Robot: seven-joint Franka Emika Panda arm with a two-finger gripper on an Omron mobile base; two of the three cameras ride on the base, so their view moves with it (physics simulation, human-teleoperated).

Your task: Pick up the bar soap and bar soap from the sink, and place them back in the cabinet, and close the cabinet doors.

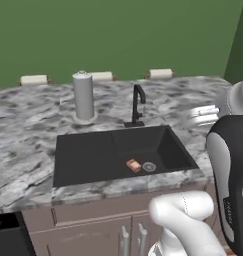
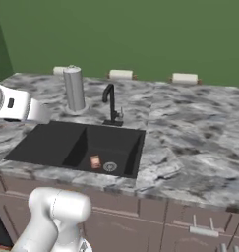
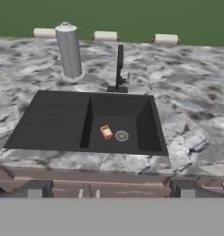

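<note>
Bar soap (image 3: 106,132) on sink (image 3: 58,120) floor, just beside drain (image 3: 121,135)

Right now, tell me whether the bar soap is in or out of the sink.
In. One bar soap lies flat on the sink floor, just beside the drain.

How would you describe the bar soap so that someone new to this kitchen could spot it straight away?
Find the dark sink set in the grey marbled counter, below the thin black faucet. In its deeper basin, right beside the round metal drain, lies the bar soap. It is a small reddish-orange block with a paler face, the only coloured thing in the sink.
</note>
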